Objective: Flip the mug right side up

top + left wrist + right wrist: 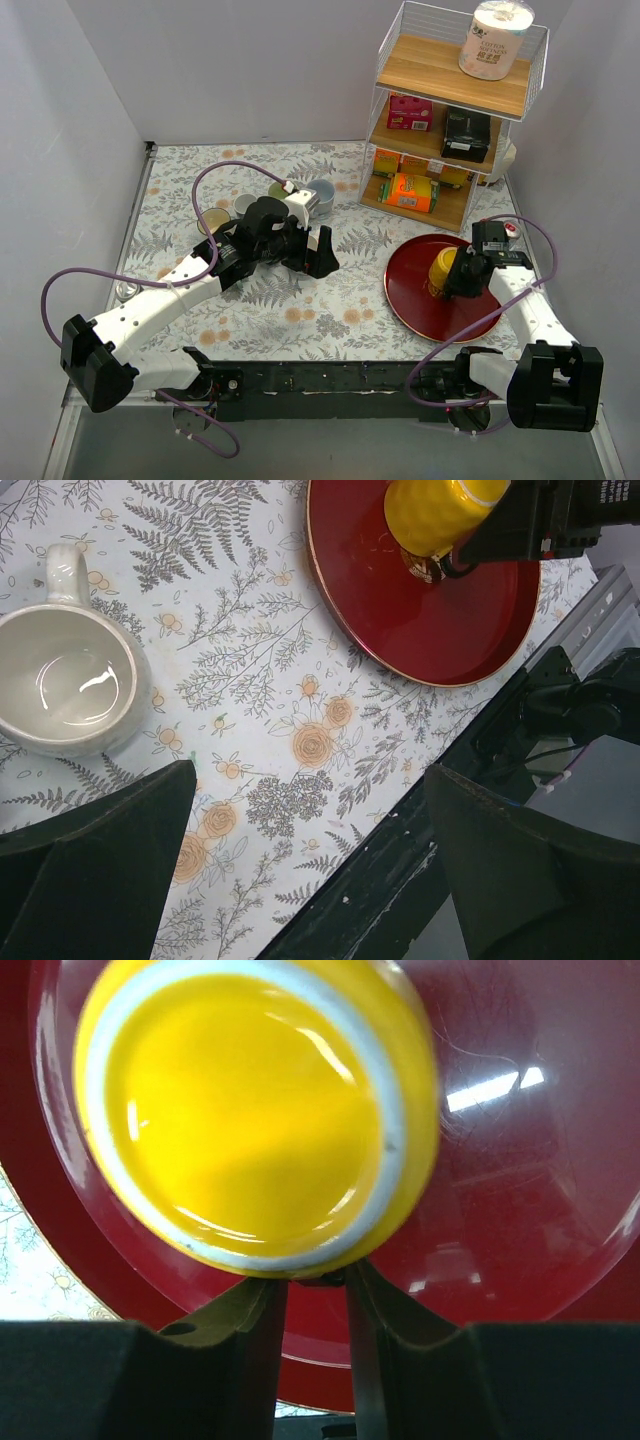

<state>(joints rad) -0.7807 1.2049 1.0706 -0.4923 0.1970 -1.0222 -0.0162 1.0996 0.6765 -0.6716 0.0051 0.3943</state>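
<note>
The yellow mug (443, 267) is on the red plate (415, 305) at the right of the table. In the right wrist view its white-ringed base (250, 1110) faces the camera, so it is bottom up or tipped. My right gripper (458, 278) is at the mug's near side, with its fingers (255, 1320) drawn close together under the mug's edge (315, 1280), shut on a part I take to be the handle, which is hidden. In the left wrist view the mug (430, 515) leans on the plate (400, 610). My left gripper (322, 255) is open and empty above mid-table.
A white mug (70, 685) stands upright just behind the left gripper. Several cups and lids (245, 205) lie behind the left arm. A wire shelf (450, 120) with boxes and a paper roll (495, 40) stands at the back right. The table's black front edge (420, 850) is near.
</note>
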